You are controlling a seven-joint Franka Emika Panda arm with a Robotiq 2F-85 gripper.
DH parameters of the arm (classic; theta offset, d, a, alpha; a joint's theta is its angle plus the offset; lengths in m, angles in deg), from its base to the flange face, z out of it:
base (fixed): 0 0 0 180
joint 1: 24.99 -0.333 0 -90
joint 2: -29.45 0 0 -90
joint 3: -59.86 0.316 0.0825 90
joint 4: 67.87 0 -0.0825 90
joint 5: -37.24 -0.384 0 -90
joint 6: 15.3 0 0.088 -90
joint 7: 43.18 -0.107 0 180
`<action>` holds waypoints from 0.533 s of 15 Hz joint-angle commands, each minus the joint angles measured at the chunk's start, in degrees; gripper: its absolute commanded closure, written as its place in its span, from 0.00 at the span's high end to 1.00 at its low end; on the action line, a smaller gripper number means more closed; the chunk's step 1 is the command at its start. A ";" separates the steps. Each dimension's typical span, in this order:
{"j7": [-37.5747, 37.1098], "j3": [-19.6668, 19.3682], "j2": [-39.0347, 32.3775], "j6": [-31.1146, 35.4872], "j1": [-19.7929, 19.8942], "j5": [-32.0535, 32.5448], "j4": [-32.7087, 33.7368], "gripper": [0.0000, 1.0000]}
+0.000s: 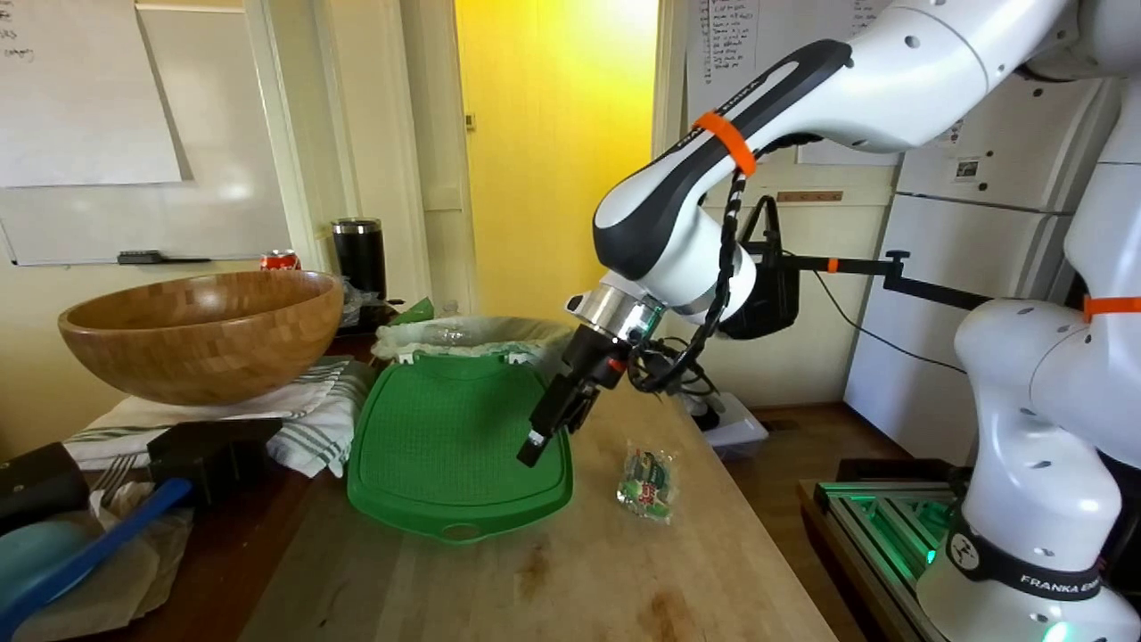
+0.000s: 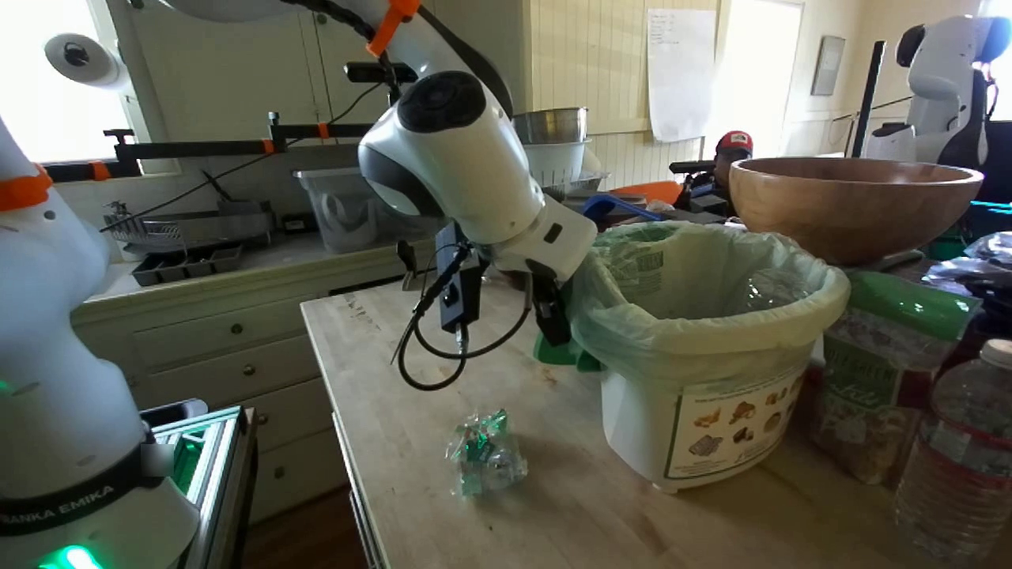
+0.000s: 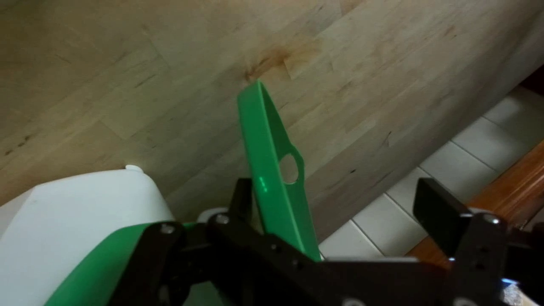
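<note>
My gripper is open, its two black fingers wide apart in the wrist view. The green lid shows between them, close beside the left finger; I cannot tell whether they touch. In an exterior view my gripper is at the right side of the lid, which hangs open from the bin. The white bin has a pale green liner folded over its rim, and clear plastic shows inside. A clear and green crinkled packet lies on the wooden table, also in an exterior view.
A large wooden bowl stands on a striped towel beside the bin. Blue-handled utensils lie at the near left. A food bag and a water bottle stand beside the bin. A cable loop hangs from the wrist.
</note>
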 commanded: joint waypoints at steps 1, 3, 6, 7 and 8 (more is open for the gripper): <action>0.28 -0.09 -3.30 0.58 0.11 0.86 1.22 0.70; -0.21 0.01 -4.08 1.44 0.17 2.04 1.11 0.53; -1.12 0.00 -5.32 2.29 0.41 4.80 0.88 0.31; -1.40 -0.04 -5.47 2.44 0.45 5.74 0.75 0.23; -1.68 -0.05 -5.65 2.69 0.50 6.74 0.61 0.15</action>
